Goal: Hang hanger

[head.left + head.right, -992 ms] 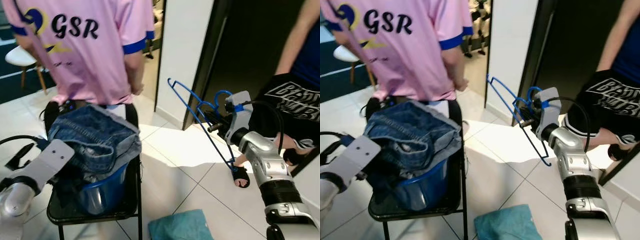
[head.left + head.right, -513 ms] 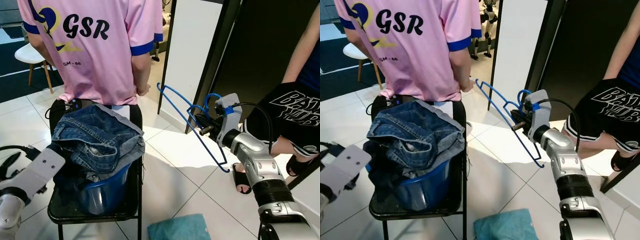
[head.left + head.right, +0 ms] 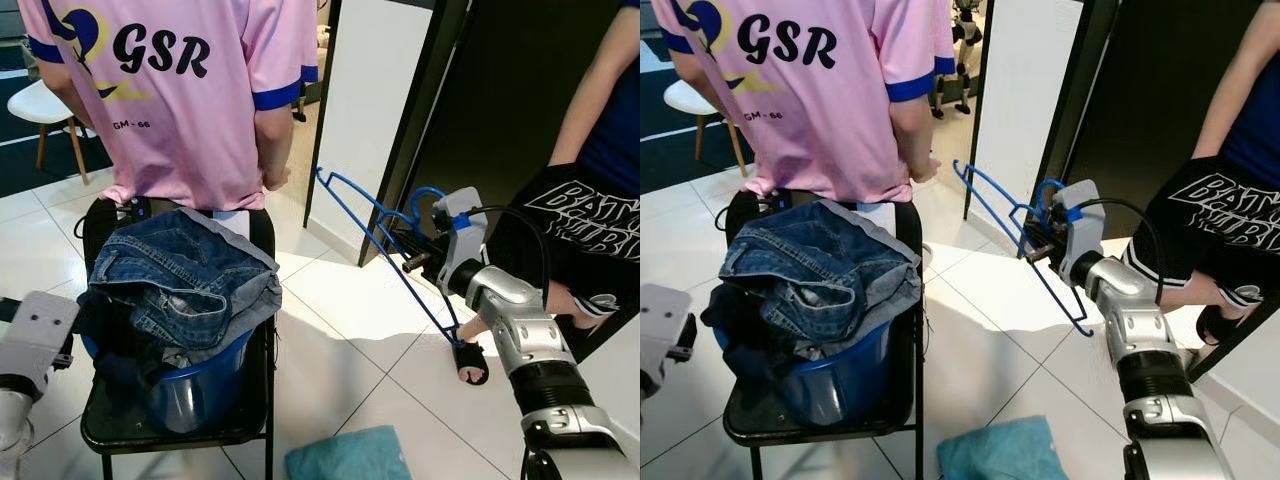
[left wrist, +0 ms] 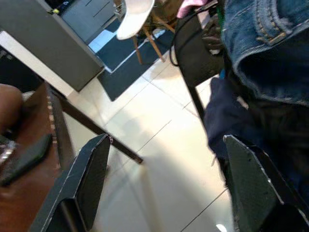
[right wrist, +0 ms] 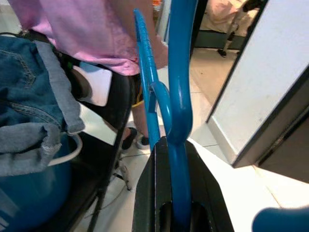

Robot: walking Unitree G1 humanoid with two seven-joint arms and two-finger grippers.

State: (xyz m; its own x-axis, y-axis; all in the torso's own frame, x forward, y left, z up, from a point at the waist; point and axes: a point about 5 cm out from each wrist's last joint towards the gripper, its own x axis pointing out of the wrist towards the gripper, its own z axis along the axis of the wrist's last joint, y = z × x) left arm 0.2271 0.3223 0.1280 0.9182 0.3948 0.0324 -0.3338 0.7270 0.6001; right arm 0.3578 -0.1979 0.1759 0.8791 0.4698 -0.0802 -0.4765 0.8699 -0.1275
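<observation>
Right wrist view — right gripper clamps blue hanger

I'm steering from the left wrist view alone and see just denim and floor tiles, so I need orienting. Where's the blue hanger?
Observer: The blue plastic hanger is clamped in the right gripper, held out over the tiled floor.
Operator: What's the denim on?
Observer: The blue jeans lie heaped in a blue plastic tub on a black folding chair.
Operator: Anyone nearby?
Observer: A person in a pink shirt stands right behind the chair.
</observation>
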